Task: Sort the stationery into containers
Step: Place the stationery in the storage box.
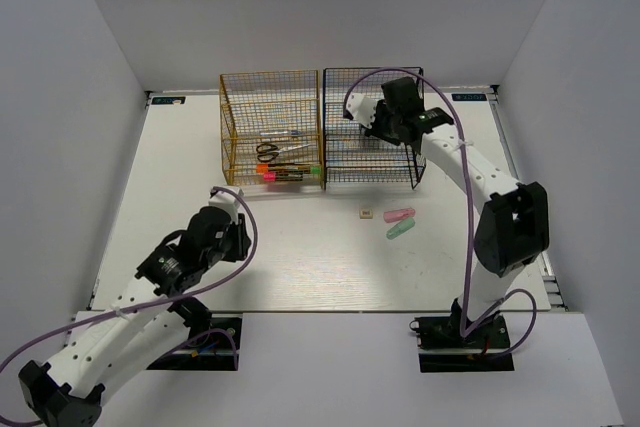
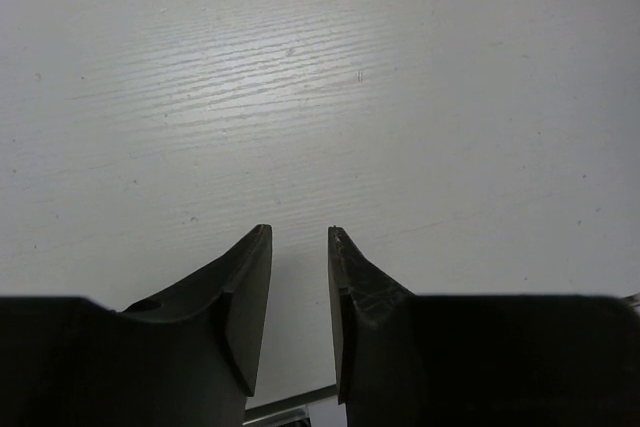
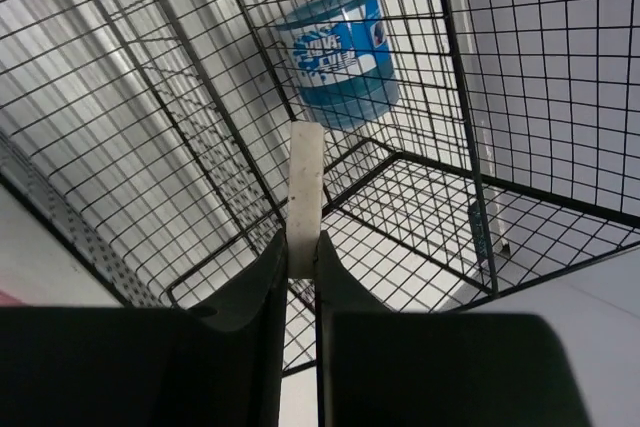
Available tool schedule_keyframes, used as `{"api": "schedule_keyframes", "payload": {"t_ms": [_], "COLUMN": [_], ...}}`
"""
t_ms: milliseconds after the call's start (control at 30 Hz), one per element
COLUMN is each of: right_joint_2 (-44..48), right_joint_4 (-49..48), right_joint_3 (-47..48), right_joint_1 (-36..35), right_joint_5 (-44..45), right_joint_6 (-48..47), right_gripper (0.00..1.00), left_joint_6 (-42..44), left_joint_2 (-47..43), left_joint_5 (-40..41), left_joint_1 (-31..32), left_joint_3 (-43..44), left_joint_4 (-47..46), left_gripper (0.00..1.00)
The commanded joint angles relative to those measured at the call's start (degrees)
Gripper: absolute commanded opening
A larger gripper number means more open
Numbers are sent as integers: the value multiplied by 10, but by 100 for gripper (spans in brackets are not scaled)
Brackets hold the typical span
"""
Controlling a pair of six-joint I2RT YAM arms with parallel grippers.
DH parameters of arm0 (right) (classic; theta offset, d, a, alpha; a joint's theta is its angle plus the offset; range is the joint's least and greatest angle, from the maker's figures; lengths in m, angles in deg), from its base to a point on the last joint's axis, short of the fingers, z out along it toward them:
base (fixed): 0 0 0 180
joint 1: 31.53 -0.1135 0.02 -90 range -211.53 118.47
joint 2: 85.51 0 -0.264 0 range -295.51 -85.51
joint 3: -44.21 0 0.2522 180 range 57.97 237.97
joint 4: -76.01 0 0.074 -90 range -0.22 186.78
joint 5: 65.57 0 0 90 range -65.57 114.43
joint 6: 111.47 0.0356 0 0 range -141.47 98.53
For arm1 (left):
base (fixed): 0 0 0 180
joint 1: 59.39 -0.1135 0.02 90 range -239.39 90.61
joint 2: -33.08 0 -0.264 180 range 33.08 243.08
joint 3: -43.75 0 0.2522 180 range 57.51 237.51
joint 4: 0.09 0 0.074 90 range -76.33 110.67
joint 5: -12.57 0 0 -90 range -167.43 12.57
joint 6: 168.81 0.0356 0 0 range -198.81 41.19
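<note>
Right jaws pinch white strip (image 3: 305, 182) inside black rack (image 3: 522, 65), blue roll (image 3: 338, 45) just beyond; left jaws parted, empty, above table (image 2: 300, 97).

Scissors (image 1: 275, 150) and markers (image 1: 276, 175) lie in the left yellow rack (image 1: 270, 87), a blue roll (image 3: 338, 45) in the black rack (image 1: 345, 152); a cube (image 1: 366, 213), pink piece (image 1: 400, 215) and mint piece (image 1: 400, 230) lie nearer.

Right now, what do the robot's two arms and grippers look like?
The left arm and right arm both have white links with black joint housings and stand on black base plates. A thin purple cable loops along each arm. The left gripper and right gripper each have two dark, matte, wedge-shaped fingers. No markings are legible.
</note>
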Motion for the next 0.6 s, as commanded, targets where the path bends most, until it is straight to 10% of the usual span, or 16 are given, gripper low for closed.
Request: {"api": "schedule_keyframes", "payload": {"t_ms": [0, 167, 267, 333, 400, 433, 467, 567], "right_joint_2": [-16, -47, -25, -10, -2, 6, 18, 92], "right_joint_4": [1, 15, 17, 15, 21, 31, 33, 38], "right_joint_3": [60, 93, 84, 73, 71, 69, 65, -2], "right_joint_1": [10, 23, 27, 29, 36, 36, 40, 53], "right_joint_5": [12, 24, 5, -12, -20, -36, -39, -158], "right_joint_6": [-4, -2, 15, 27, 41, 60, 91, 195], "right_gripper": [11, 28, 60, 62, 56, 17, 0, 0], "left_joint_6": [8, 8, 9, 11, 8, 5, 9, 30], "left_joint_2": [10, 36, 50, 65, 93, 103, 113, 208], "left_joint_5": [-28, -56, -75, -97, -118, -135, -152, -158], "left_joint_1": [1, 1, 1, 0, 5, 13, 19, 64], "left_joint_3": [10, 12, 15, 17, 23, 26, 32, 81], "left_joint_4": [-15, -26, -40, -60, -83, -99, -107, -165], "left_gripper": [41, 42, 42, 29, 0, 0, 0, 3]}}
